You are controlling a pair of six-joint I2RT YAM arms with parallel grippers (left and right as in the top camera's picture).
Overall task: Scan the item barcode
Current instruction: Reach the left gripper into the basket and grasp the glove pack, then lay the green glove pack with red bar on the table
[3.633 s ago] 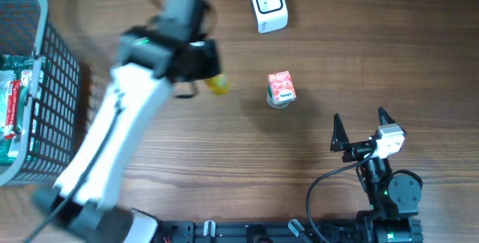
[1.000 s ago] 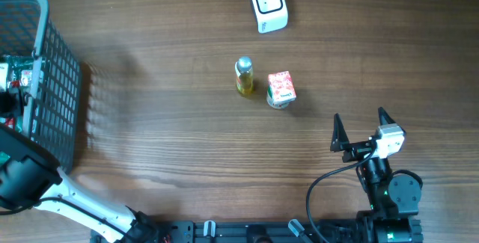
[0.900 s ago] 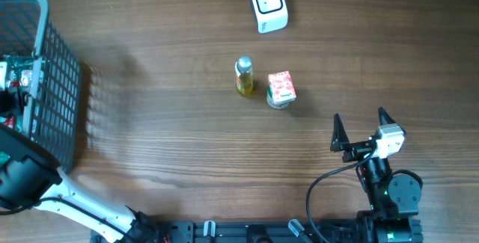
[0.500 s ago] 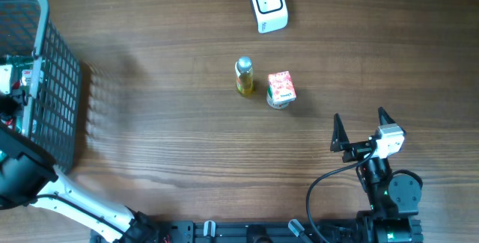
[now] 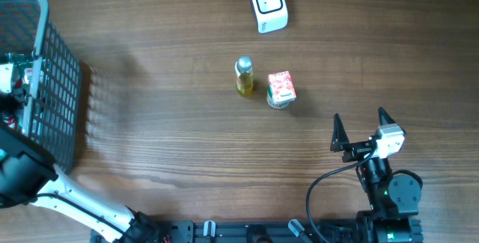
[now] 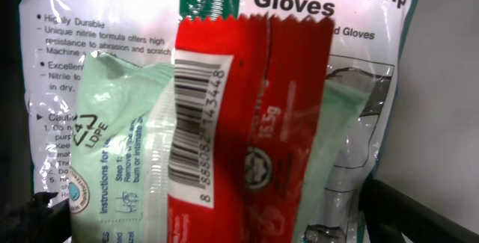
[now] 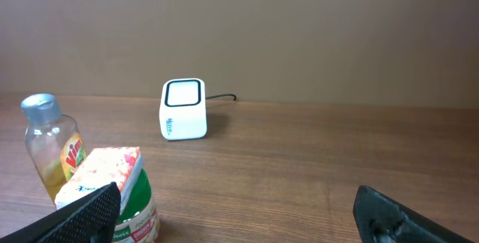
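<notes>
red sachet (image 6: 254, 123): seen lying on a pale green packet (image 6: 120, 146) and a Comfort Grip Gloves bag (image 6: 329, 4), inside the wire basket (image 5: 63, 86) at the table's left edge. Its barcode is turned up, so it's probably the item meant to be scanned.
left gripper (image 6: 221, 217): held over the sachet with the jaws spread wide, one dark finger at each bottom corner of the wrist view. Nothing is clamped.
right gripper (image 5: 363, 132): parked front right, jaws wide, nothing held.
scanner (image 5: 268, 5): set at the far edge, well apart from the basket.
Vim bottle (image 5: 243, 76) / small carton (image 5: 281, 89): stood just beside each other mid-table.
risk 1: the green packet could get pinched along with the sachet, since the two overlap.
risk 2: a flat, slick sachet could be dropped on the long carry, or its barcode could be covered by a finger.
risk 3: the bottle could be clipped and toppled on the way across.
</notes>
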